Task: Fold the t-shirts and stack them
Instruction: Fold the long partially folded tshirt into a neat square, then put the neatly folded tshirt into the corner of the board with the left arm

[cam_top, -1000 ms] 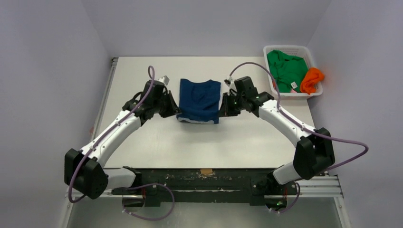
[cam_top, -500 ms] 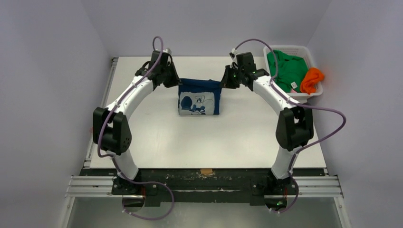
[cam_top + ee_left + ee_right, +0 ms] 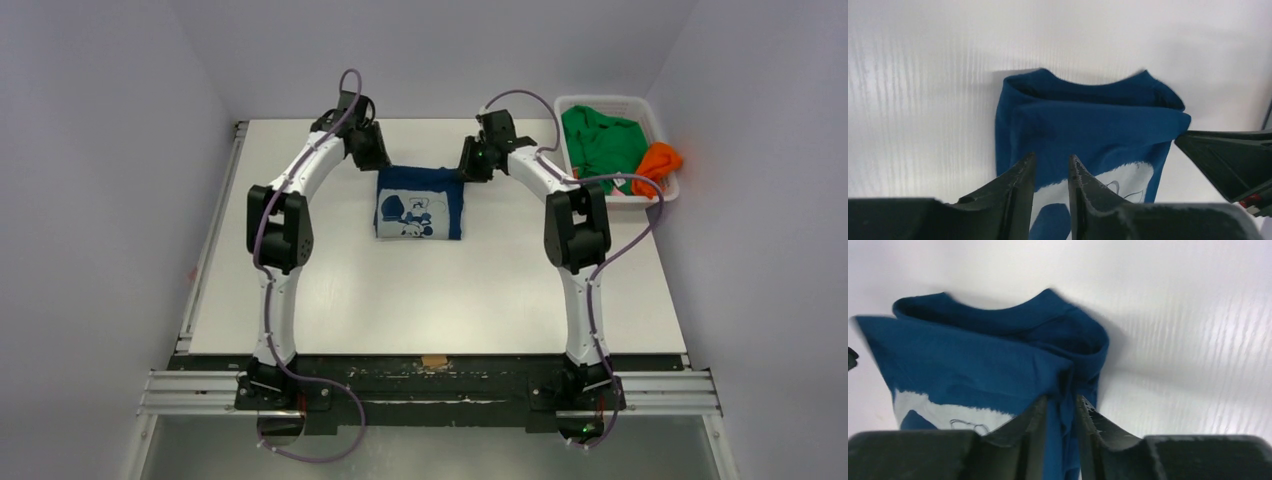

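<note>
Lifting away now risks dragging top fold askew. Left gripper (image 3: 1051,159) jaws barely parted, nothing clearly caught. Right gripper (image 3: 1061,400) jaws barely parted, ridge of blue shirt (image 3: 420,202) in gap; pinched or free, cannot tell. Shirt lies folded under and ahead of both jaws. Bare table (image 3: 450,290) beyond collar. Basket (image 3: 600,101) with green shirt (image 3: 600,145) and orange shirt (image 3: 657,165) sits outboard of right jaws.

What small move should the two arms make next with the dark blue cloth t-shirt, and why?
Probably widen both jaws and lift clear: the dark blue cloth t-shirt lies folded on the white table, yet a cloth ridge stands between the fingers of the right gripper.
</note>
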Controlling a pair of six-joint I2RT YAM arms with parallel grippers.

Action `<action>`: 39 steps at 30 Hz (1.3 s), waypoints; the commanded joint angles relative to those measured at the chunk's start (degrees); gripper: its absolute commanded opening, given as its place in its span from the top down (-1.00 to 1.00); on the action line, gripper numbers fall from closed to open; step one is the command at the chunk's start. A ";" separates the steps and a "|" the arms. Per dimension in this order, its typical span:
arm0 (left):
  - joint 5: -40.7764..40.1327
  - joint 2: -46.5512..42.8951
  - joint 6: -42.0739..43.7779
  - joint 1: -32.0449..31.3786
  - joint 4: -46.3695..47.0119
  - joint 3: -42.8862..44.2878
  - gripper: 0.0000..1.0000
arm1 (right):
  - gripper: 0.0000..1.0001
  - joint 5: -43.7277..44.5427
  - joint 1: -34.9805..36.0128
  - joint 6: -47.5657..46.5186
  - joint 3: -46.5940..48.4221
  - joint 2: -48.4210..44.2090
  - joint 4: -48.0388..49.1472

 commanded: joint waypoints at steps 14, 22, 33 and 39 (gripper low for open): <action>6.39 -8.94 4.19 1.52 1.10 -14.58 -0.72 | -0.71 1.78 -1.00 1.48 -19.05 -21.11 7.92; 11.49 -2.87 2.33 1.34 1.46 -15.03 -0.12 | -0.74 -0.93 -1.04 0.66 -26.37 -26.49 7.87; 13.83 4.19 -0.15 -1.58 -0.17 -9.01 0.79 | -0.74 0.25 -1.00 0.19 -27.88 -28.99 6.33; 3.58 4.62 2.13 -2.13 -8.16 -2.98 1.00 | -0.74 2.38 -1.00 -0.11 -28.08 -30.40 5.27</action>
